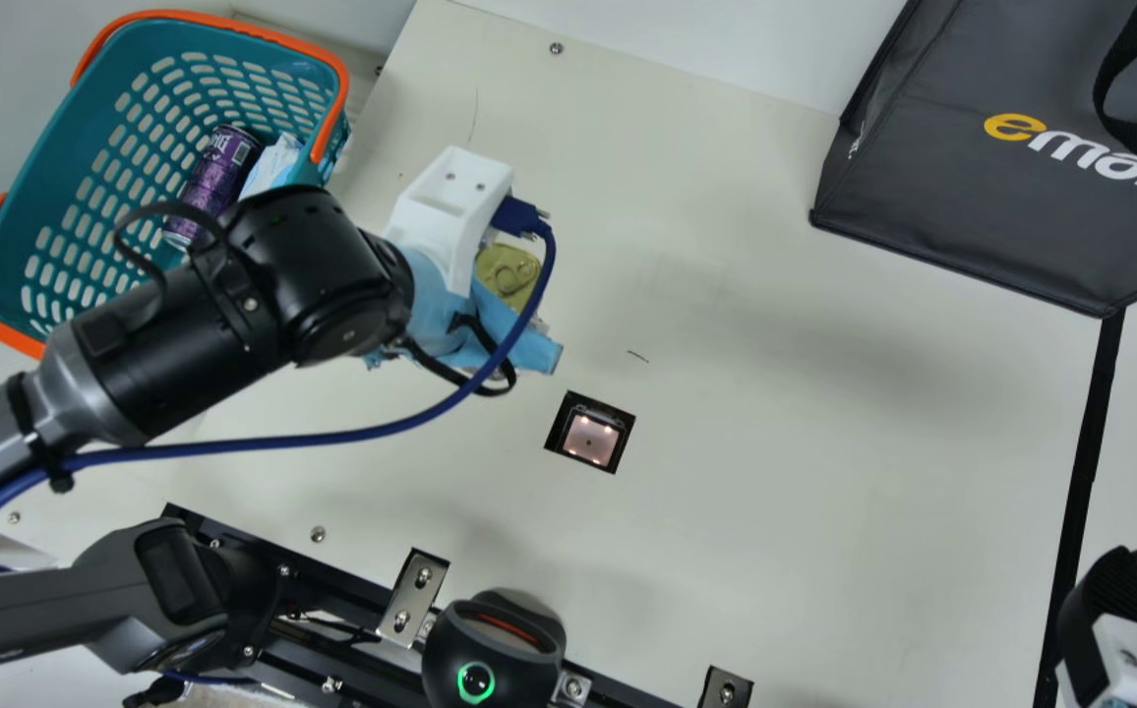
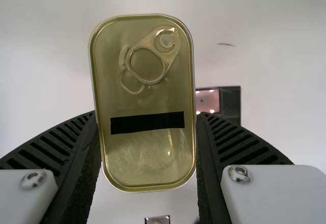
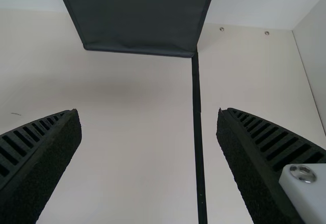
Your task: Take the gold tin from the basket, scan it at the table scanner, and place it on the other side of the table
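The gold tin [image 2: 144,99] was out of the basket [image 1: 62,152], closed firmly between the fingers of the left gripper [image 2: 148,114], ring-pull lid toward the wrist camera, above the worktop [image 1: 824,413] between basket and scanner [image 1: 589,436]. The right gripper [image 3: 147,111] stood wide open, holding nothing. The scan seemed the step in hand; next, the tin needed bringing squarely over the scanner window, its code facing the glass.

This looks like a robotics lab made up as a shop checkout: a lit scanner window [image 1: 590,440] sunk into the cream tabletop [image 1: 775,442], a teal shopping basket [image 1: 62,157], a dark shopping bag [image 1: 942,167], and a jointed robot arm [image 1: 175,364].
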Available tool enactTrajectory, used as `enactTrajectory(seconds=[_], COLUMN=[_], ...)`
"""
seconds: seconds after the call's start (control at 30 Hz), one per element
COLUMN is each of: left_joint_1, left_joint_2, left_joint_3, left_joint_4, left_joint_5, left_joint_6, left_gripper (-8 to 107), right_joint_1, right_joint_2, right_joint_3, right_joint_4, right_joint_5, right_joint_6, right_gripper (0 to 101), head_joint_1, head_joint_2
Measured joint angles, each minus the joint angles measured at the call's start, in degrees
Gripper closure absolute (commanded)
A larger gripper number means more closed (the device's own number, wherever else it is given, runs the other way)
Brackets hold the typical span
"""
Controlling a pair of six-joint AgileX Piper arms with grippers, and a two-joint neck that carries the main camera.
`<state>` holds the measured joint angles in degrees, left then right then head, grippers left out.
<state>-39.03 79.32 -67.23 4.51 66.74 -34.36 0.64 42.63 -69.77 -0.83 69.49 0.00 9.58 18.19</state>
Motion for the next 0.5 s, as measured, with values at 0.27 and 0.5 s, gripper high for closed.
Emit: enactTrajectory(seconds=[0.27, 0.5], left_joint_1=[-5.7, -10.3], left_joint_2=[-0.6, -0.6], left_joint_3=[-0.6, -1.5], left_joint_4=[-1.3, -1.9], left_joint_5=[2.0, 3.2], left_joint_6=[-3.6, -6.5], left_gripper=[107, 107], right_joint_1=[0.0, 0.0], right_joint_2=[0.0, 0.0], right_joint_3=[0.0, 0.0], right_joint_4=[0.0, 0.0], right_joint_5=[0.0, 0.0], right_joint_6=[0.0, 0.0], right_gripper=[6, 6], head_joint_1=[0.1, 0.1], head_joint_2=[0.0, 0.0])
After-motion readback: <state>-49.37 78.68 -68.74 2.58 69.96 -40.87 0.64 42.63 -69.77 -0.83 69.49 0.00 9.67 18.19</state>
